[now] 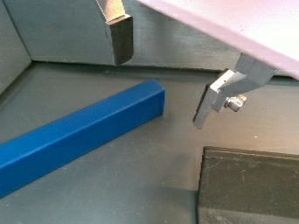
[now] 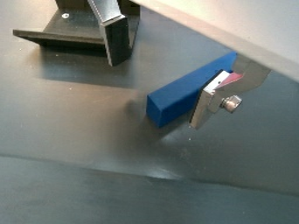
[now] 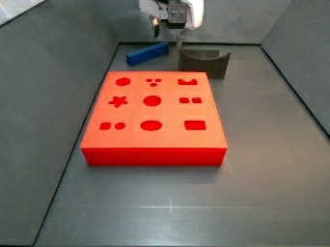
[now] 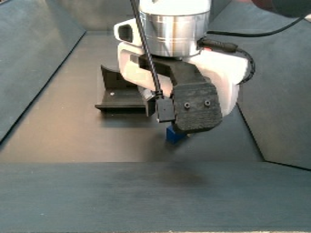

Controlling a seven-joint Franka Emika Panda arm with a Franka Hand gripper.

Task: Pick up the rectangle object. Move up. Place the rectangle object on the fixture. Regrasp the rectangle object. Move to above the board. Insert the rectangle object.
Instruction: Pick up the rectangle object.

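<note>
The rectangle object (image 1: 82,131) is a blue bar lying flat on the grey floor, also seen as the bar (image 2: 187,92) and the bar (image 3: 151,52). My gripper (image 1: 167,74) hangs just over one end of it, open, with nothing gripped. One silver finger (image 2: 114,39) stands apart from the bar; the other finger (image 2: 211,105) hangs clear of it too. The dark fixture (image 3: 204,61) stands next to the bar. The red board (image 3: 152,111) lies nearer in a side view. In a side view the gripper (image 4: 170,123) hides most of the bar (image 4: 175,135).
Grey walls (image 3: 77,58) enclose the floor on the sides and at the back. The fixture (image 1: 246,188) lies close to one finger, and the fixture (image 2: 70,31) shows behind the other. The arm's white body (image 4: 183,55) blocks much of a side view.
</note>
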